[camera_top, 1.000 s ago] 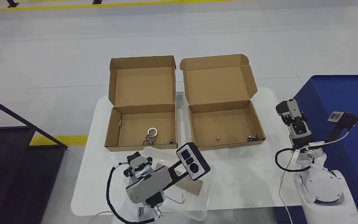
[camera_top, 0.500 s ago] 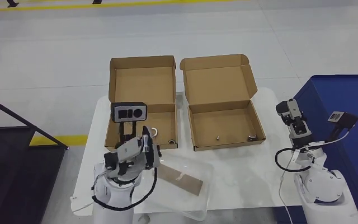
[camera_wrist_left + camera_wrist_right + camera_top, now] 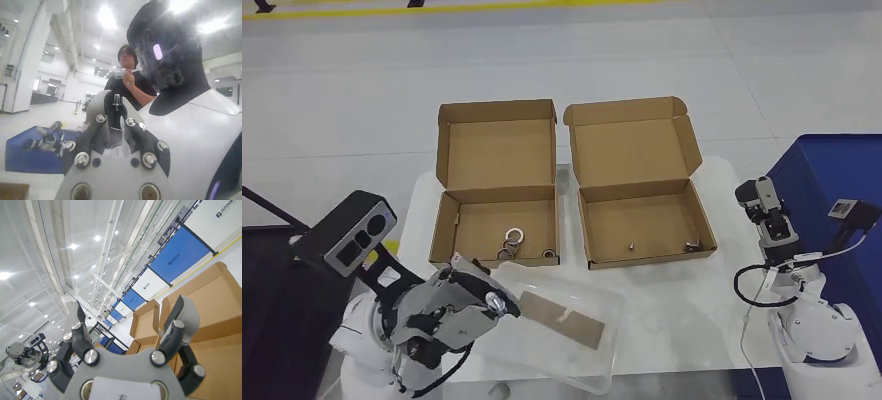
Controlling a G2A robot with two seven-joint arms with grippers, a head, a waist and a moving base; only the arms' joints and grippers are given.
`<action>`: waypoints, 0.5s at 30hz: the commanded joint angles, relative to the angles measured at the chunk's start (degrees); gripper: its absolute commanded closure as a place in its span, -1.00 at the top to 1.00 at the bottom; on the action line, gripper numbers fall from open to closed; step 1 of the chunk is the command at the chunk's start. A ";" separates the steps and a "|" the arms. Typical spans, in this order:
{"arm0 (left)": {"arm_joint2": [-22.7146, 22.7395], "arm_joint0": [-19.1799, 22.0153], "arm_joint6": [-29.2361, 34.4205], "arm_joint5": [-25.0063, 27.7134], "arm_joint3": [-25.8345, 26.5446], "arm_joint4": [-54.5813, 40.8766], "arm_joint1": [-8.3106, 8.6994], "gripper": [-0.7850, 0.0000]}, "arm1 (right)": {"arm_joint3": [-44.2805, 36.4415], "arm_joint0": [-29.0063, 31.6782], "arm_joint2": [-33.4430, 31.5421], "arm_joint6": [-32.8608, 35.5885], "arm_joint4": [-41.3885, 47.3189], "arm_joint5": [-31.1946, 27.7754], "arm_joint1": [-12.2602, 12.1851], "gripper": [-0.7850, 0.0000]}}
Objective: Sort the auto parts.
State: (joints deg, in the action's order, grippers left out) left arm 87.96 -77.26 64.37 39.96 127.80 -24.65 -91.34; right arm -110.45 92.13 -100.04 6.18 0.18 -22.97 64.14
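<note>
Overhead, two open cardboard boxes stand side by side at the back of the white counter (image 3: 682, 310), their lids folded up on the far side. In the left box (image 3: 474, 222), metal rings (image 3: 513, 240) lie near the front wall, toward the side that faces its neighbour. In the right box (image 3: 652, 215), a small fastener (image 3: 630, 241) rests by the middle of the front wall and another small part (image 3: 695, 245) sits in the front right corner. Nearer the robot, a clear tray (image 3: 614, 345) stands on the counter in front of the left box and holds a flat cardboard sheet (image 3: 562, 318) lying at a slant. The left arm is raised beside the counter's front left corner; the left pincer (image 3: 115, 100) points upward and is clamped on a bolt (image 3: 117, 98), gripped by its lower part, with the threaded end showing between the fingers (image 3: 98, 108). The right arm stands off the counter's right edge, level with the right box; the right pincer (image 3: 756, 192) tilts upward with its two fingers (image 3: 182, 308) spread wide apart, and the boxes' raised lids show beyond it in the right wrist view.
</note>
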 commanded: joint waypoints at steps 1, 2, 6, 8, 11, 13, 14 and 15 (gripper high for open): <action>-0.35 -0.10 -0.20 0.15 0.29 1.47 0.43 -1.00 | 0.00 0.00 0.00 0.00 0.00 0.00 0.00 1.00; -1.06 -0.23 0.03 -0.08 0.00 0.57 0.60 -1.00 | 0.00 0.00 0.00 0.00 0.00 0.00 0.00 1.00; -4.84 -0.55 1.72 -5.76 -2.05 -8.12 1.30 -1.00 | 0.00 0.00 0.00 0.00 0.00 0.00 0.00 1.00; -7.76 -0.56 3.08 -12.78 -4.23 -16.68 1.60 -1.00 | 0.00 0.00 0.00 0.00 0.00 0.00 0.00 1.00; -11.17 0.14 7.11 -24.08 -7.23 -27.01 2.08 -1.00 | 0.00 0.00 0.00 0.00 0.00 0.00 0.00 1.00; -12.74 0.26 8.22 -30.34 -8.86 -30.75 2.35 -1.00 | 0.00 0.00 0.00 0.00 0.00 0.00 0.00 1.00; -13.88 0.15 7.95 -34.44 -9.64 -32.18 2.50 -1.00 | 0.00 0.00 0.00 0.00 0.00 0.00 0.00 1.00; -14.79 0.20 7.34 -38.22 -9.98 -32.56 2.67 -1.00 | 0.00 0.00 0.00 0.00 0.00 0.00 0.00 1.00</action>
State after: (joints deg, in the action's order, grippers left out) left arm 74.25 -77.04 72.41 7.28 118.27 -56.46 -88.83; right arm -110.45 92.13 -100.04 6.18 0.18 -22.97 64.14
